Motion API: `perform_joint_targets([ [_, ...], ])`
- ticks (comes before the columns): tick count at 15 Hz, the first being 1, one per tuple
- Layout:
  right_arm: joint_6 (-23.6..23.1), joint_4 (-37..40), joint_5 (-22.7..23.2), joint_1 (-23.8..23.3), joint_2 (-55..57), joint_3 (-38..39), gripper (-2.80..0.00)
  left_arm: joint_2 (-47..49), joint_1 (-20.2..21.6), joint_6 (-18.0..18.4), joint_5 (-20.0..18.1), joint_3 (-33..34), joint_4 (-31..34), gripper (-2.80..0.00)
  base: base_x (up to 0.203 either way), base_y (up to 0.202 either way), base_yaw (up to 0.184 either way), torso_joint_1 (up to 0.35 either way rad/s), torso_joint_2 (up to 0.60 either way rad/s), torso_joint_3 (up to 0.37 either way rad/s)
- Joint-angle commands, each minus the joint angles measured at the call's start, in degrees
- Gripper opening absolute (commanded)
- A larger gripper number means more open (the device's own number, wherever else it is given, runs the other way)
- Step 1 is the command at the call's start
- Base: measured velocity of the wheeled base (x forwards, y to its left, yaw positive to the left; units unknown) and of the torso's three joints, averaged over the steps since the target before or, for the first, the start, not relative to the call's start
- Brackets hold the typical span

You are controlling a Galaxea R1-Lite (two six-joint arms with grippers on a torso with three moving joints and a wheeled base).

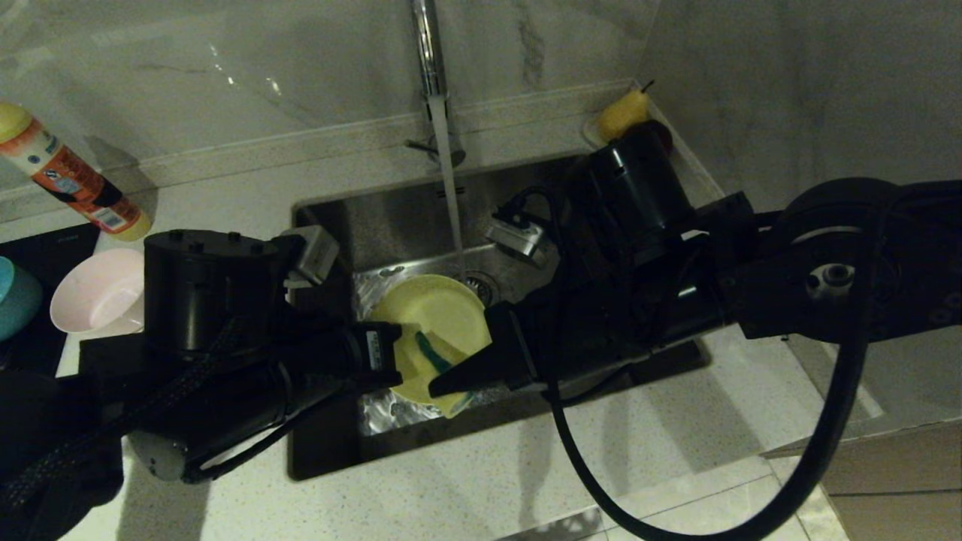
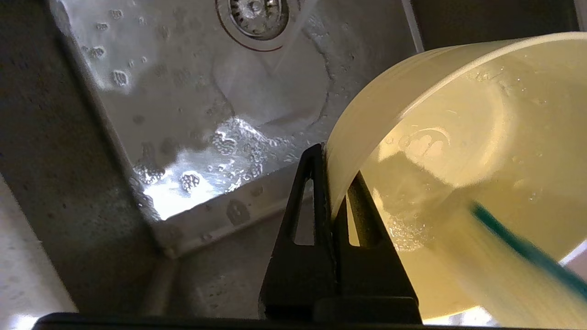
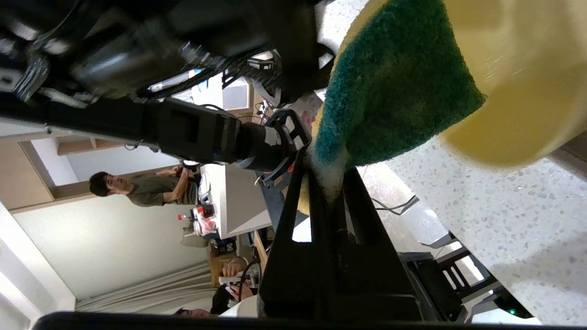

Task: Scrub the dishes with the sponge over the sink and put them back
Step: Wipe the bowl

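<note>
Tilted above the sink [image 1: 391, 218], the yellow bowl [image 1: 443, 312] has its rim pinched by my left gripper [image 1: 402, 352], which is shut on it. The left wrist view shows the fingers [image 2: 316, 183] clamped either side of the bowl's wall [image 2: 458, 137]. My right gripper [image 1: 440, 387] is shut on the sponge [image 1: 434, 359] and holds it over the bowl. In the right wrist view the sponge's green face [image 3: 394, 87] is turned to the camera, in front of the yellow bowl [image 3: 518, 68]. The pink bowl [image 1: 98, 289] and the teal bowl [image 1: 13, 297] sit on the counter at the left.
Water [image 1: 449, 188] runs from the faucet [image 1: 427, 45] into the basin near the drain [image 2: 259, 13]. An orange bottle [image 1: 71, 180] lies at the back left. A yellow fruit [image 1: 622, 113] sits on a white dish at the back right corner. The wall stands close on the right.
</note>
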Motion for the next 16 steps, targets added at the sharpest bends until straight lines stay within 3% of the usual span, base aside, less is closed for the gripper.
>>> perform_joint_targets([
  [1, 0.17, 0.09, 0.07, -0.12, 0.67, -0.63, -2.80, -0.95, -0.32, 0.99, 0.30, 1.10, -0.94, -2.80, 0.000, 0.000, 0.000, 0.000, 0.00, 0.000],
  [3, 0.39, 0.68, -2.45, -0.12, 3.03, -3.59, -2.80, -0.72, -0.41, 6.35, 0.62, 4.72, -5.64, -2.80, 0.000, 0.000, 0.000, 0.000, 0.00, 0.000],
  [5, 1.19, 1.77, -4.44, 0.13, 3.85, -4.90, -2.80, -0.46, -1.04, 9.19, 0.76, 7.68, -10.26, -2.80, 0.000, 0.000, 0.000, 0.000, 0.00, 0.000],
  [10, 1.24, 4.54, -5.86, 0.71, 4.30, -7.77, -2.80, 0.58, -1.20, 10.33, 3.70, 10.07, -13.27, -2.80, 0.000, 0.000, 0.000, 0.000, 0.00, 0.000],
  [16, 1.21, 8.55, -7.48, 0.56, 6.05, -13.00, -2.80, 0.25, -1.71, 11.53, 3.85, 10.99, -14.58, -2.80, 0.000, 0.000, 0.000, 0.000, 0.00, 0.000],
])
